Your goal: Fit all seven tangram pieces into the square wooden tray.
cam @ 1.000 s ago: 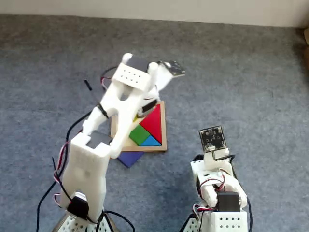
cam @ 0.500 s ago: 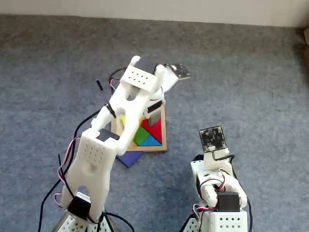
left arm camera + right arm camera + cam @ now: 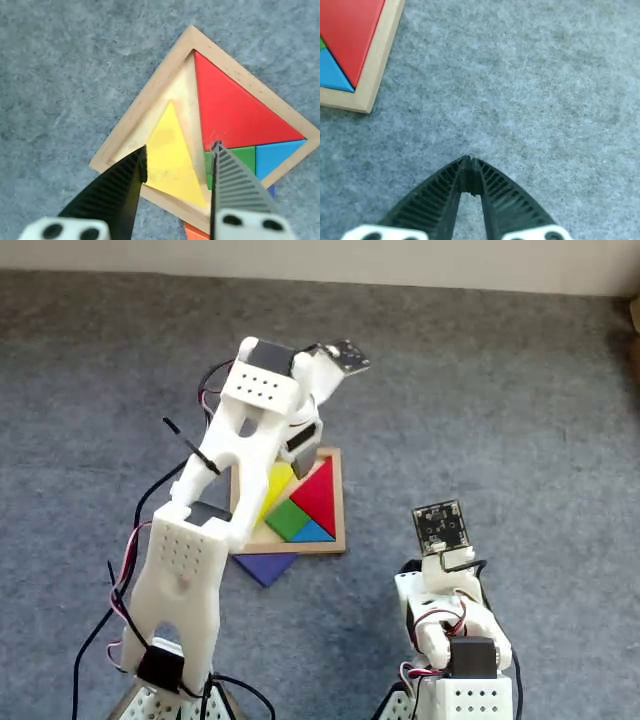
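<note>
The left arm (image 3: 230, 450) extends from its base at 7 o'clock of the high view toward 12 o'clock, with its wrist above the far edge of the square wooden tray (image 3: 340, 502). The left gripper (image 3: 180, 149) hangs over the tray with its jaws spread wide and nothing between them; the yellow triangle (image 3: 170, 155) lies below the gap. The right arm (image 3: 452, 640) is folded back at 5 o'clock, well apart from the tray. The right gripper (image 3: 470, 167) is closed on nothing above bare grey carpet (image 3: 500, 390).

The tray lies at the centre of the high view. It holds a red triangle (image 3: 320, 495), a green square (image 3: 288, 518) and a blue triangle (image 3: 315, 532). A purple piece (image 3: 265, 565) lies on the carpet at the tray's 7 o'clock corner. An orange piece (image 3: 197, 232) lies just outside the rim.

The left arm covers the tray's 10 o'clock side. The visible part of the yellow triangle runs lengthwise from 1 o'clock to 7 o'clock.
</note>
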